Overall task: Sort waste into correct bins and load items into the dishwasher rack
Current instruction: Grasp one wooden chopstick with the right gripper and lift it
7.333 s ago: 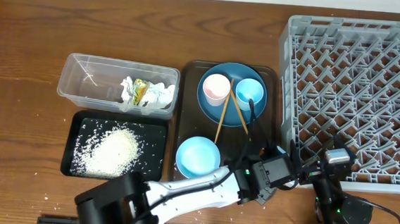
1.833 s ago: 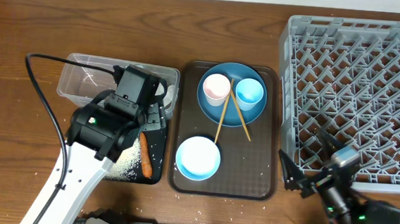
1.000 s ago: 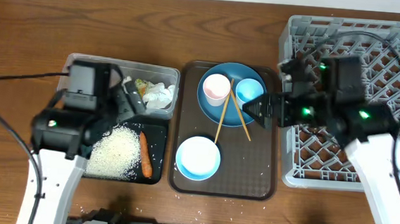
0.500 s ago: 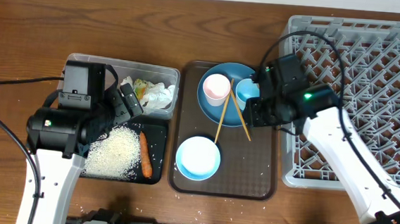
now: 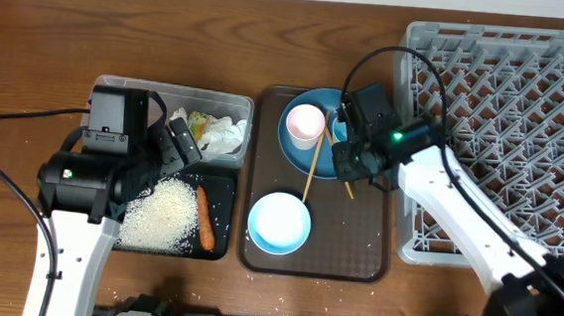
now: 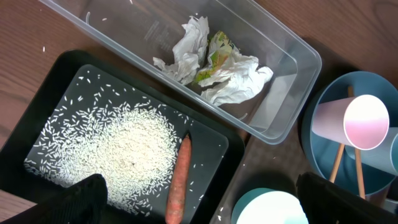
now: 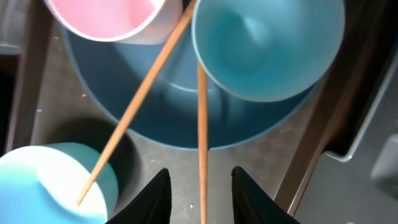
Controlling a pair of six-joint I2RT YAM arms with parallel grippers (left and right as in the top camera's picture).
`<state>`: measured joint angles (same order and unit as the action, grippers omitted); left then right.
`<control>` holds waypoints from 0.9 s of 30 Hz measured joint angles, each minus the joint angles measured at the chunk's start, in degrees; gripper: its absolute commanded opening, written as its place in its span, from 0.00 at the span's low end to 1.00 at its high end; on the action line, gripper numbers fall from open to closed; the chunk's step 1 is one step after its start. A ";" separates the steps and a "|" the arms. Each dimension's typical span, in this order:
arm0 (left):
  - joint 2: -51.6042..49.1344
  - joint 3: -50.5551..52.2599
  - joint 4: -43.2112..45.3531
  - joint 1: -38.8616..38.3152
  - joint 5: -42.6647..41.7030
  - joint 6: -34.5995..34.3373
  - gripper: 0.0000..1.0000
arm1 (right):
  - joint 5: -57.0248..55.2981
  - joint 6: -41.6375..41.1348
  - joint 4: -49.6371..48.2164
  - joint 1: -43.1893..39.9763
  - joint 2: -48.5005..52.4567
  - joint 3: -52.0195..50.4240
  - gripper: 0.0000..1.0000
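Observation:
My right gripper [image 7: 203, 199] [image 5: 346, 167] hangs low over the brown tray, partly closed, its fingers either side of one wooden chopstick [image 7: 202, 143] with a gap on each side. The other chopstick [image 7: 134, 106] slants from the pink cup [image 7: 106, 15] to the white bowl [image 7: 43, 186]. Both cups, pink and light blue [image 7: 267, 43], stand on the blue plate [image 7: 186, 118]. My left gripper [image 6: 211, 208] [image 5: 179, 141] is wide open and empty above the carrot [image 6: 179, 180] and rice [image 6: 124, 149] in the black tray [image 6: 68, 74]. Tissues [image 6: 236, 74] and a wrapper [image 6: 214, 53] lie in the clear tub [image 6: 286, 106].
The grey dishwasher rack [image 5: 524, 115] fills the right side, its corner close to my right arm. A brown serving tray [image 5: 356, 243] carries the plate and bowl. Stray rice grains dot the wooden table at the front left.
My right gripper has shifted a little left and down over the chopstick, and its jaws have narrowed around it. The left arm has risen and moved left.

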<state>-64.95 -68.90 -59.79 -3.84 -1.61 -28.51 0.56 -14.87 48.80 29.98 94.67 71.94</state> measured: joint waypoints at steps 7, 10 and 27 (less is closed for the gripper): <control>0.00 0.00 0.00 0.00 0.02 0.00 0.99 | -0.85 0.02 -0.76 0.74 5.14 0.00 0.33; 0.00 0.00 0.00 0.00 0.00 0.00 0.99 | -0.90 0.04 -1.51 1.75 7.19 0.00 0.33; -0.15 0.00 0.00 0.00 0.00 0.00 0.99 | -1.27 0.37 -1.18 3.32 9.33 0.00 0.01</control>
<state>-65.10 -68.90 -59.79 -3.84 -1.61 -28.51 -0.71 -14.50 47.62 33.30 104.01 71.94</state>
